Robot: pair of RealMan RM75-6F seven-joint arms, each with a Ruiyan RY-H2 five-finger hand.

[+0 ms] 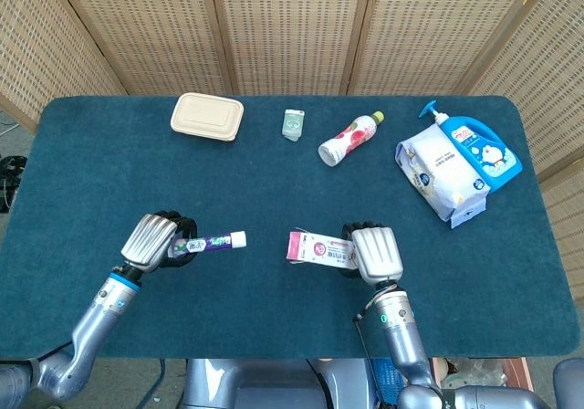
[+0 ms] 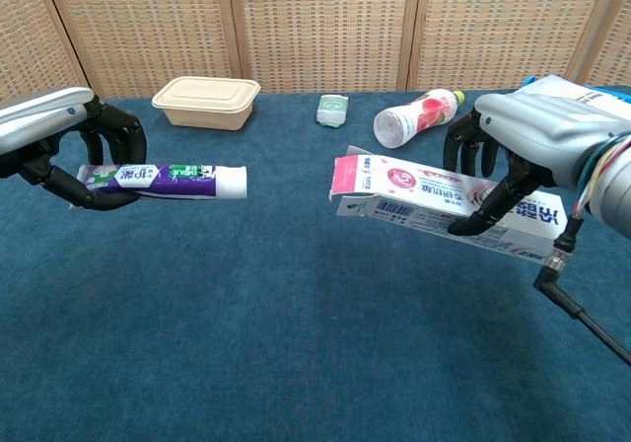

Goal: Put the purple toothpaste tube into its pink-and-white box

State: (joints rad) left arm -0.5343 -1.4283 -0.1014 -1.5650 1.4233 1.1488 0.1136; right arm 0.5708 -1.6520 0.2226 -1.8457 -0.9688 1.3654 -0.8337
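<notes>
My left hand [image 1: 155, 237] [image 2: 59, 141] grips the purple toothpaste tube [image 1: 212, 242] [image 2: 168, 181] by its flat end, with the white cap pointing right. My right hand [image 1: 372, 252] [image 2: 537, 141] holds the pink-and-white box [image 1: 315, 249] [image 2: 414, 195] above the table, its open flap end facing left toward the cap. A gap of bare blue cloth separates the cap from the box mouth. Both are held roughly level, the box tilted slightly down to the right in the chest view.
Along the far side of the blue table [image 1: 274, 181] lie a beige lidded container [image 1: 207, 116], a small green packet [image 1: 292, 123], a plastic bottle on its side [image 1: 349, 139], and a white refill pouch [image 1: 440, 169] beside a blue pump bottle [image 1: 479, 149].
</notes>
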